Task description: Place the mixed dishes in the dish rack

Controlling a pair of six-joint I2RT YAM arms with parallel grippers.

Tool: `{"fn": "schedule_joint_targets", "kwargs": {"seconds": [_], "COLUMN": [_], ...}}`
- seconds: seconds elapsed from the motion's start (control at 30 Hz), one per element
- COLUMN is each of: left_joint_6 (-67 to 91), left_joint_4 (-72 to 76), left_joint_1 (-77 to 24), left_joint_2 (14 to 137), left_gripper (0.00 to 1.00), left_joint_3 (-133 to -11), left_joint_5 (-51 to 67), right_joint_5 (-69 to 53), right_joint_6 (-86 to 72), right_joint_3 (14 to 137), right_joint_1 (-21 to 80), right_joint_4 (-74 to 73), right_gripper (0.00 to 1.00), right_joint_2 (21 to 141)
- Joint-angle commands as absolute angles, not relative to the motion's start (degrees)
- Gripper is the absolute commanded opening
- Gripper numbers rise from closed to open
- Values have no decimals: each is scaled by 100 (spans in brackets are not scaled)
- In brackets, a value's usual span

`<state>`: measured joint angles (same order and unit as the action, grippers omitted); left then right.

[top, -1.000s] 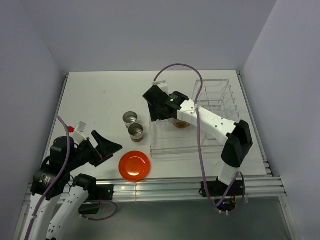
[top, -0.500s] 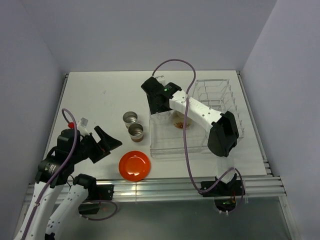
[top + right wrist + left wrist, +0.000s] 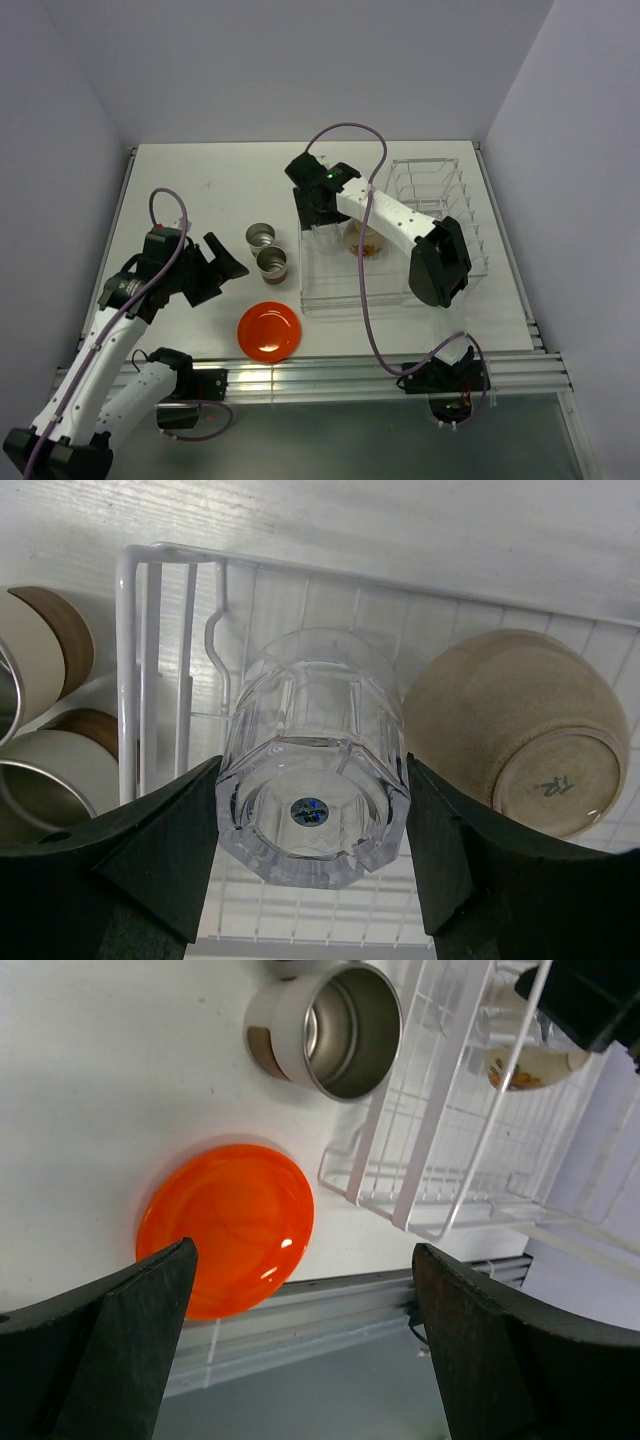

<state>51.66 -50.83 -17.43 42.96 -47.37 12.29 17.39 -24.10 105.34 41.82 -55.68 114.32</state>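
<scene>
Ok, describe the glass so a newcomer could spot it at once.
Find the dish rack on the right half of the table. In the far left corner of its flat basket, the glass is base-up between the fingers of the right gripper. It alone is see-through with faceted sides; the bowl beside it is beige and opaque.

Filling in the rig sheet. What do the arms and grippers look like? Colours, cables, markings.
Both arms have white link shells with black joint housings. The left arm and right arm each carry a loose purple cable looping off the links. A small green light glows near the right wrist. The left gripper and right gripper have matte black, wedge-shaped fingers. No lettering is legible.
</scene>
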Motion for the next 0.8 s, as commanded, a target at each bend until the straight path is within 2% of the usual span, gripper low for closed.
{"fn": "schedule_joint_targets", "kwargs": {"seconds": [0.0,0.1,0.33,0.5,0.77], "left_joint_6": [4904,4896,4843,4790,4790], "left_joint_4": [-4641,-4308,-3710,-3376,-2971], "left_joint_1": [-1723,-1723,-1723,-1714,-1714], "left_joint_2": [4657,5053,6115,6767,7523], "left_gripper": [95,94,89,86,79], "left_joint_3": [-5080,-5054,-5054,-5150,-5220], "left_joint_5": [932,993,993,967,1116], "right_joint_5": [1644,1591,1556,1459,1441], "right_joint_6": [-2320,-2303,-2241,-2189,-2250], "right_joint_3": [10810,10819,10758,10793,10495], "right_joint_1": [4113,4104,4087,4061,4052], "right_joint_4": [-5397,-5396,-5335,-5309,-5230], "right_gripper": [27,51,82,86,87], "right_joint_2": [11426,11452,11285,11224,10681]}}
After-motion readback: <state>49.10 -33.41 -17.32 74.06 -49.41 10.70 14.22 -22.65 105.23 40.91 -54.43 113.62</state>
